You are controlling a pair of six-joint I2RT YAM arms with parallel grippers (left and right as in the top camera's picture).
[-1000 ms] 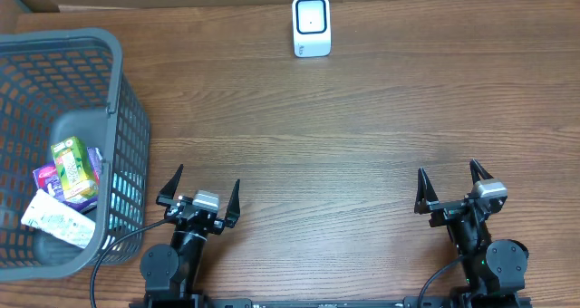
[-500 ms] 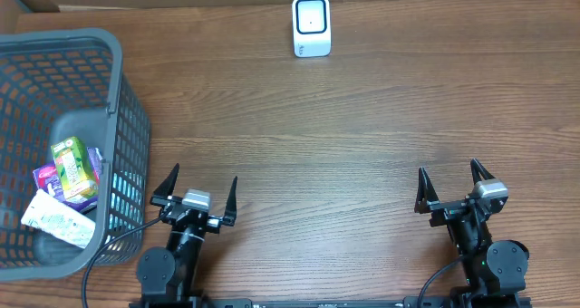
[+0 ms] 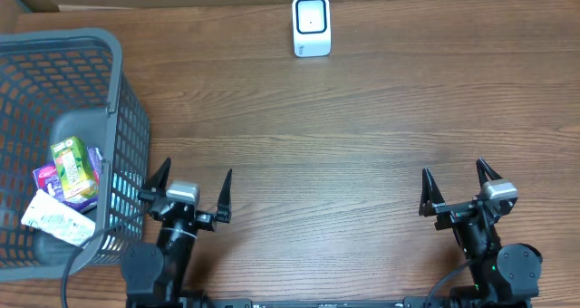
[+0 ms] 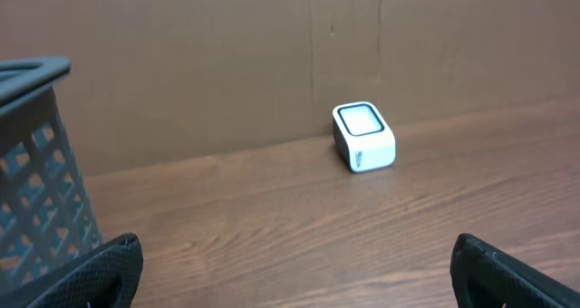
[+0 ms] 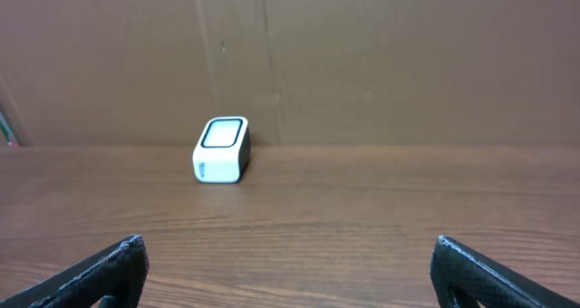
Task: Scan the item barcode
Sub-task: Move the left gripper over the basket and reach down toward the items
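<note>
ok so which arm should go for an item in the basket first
Left, probably. The left gripper sits open right beside the gray basket holding the green carton; the right gripper, also open and empty, is across the table.

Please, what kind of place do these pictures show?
Probably a mock shop checkout on a wooden table: a white barcode scanner, a grey shopping basket with packaged items.

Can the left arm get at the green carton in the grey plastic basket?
Probably yes: the open left gripper sits beside the grey plastic basket, open-topped, and the green carton lies uncovered.
</note>
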